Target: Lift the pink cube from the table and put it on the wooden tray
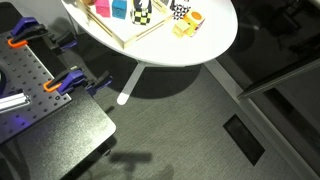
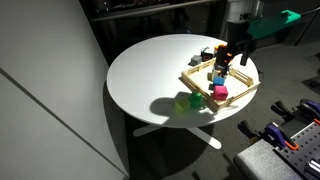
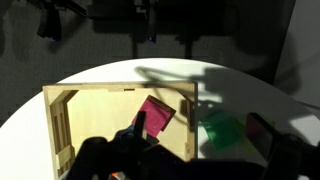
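The pink cube (image 3: 153, 113) lies inside the wooden tray (image 3: 90, 110), near its rim. It also shows in both exterior views (image 2: 220, 92) (image 1: 101, 5), on the tray (image 2: 200, 82) (image 1: 130, 40). The tray rests on the round white table (image 2: 140, 75) (image 1: 200, 45). My gripper (image 3: 200, 128) is open and empty. One dark finger stands beside the pink cube and the other is far out past the tray rim. In an exterior view the gripper (image 2: 232, 55) hangs above the tray's far side.
A green cube (image 3: 222, 133) (image 2: 196, 101) lies on the table just outside the tray. A blue cube (image 1: 119, 8) and a black-and-yellow checkered cube (image 1: 143, 10) sit in the tray. A black workbench (image 1: 40, 110) with orange clamps (image 1: 60, 84) stands beside the table.
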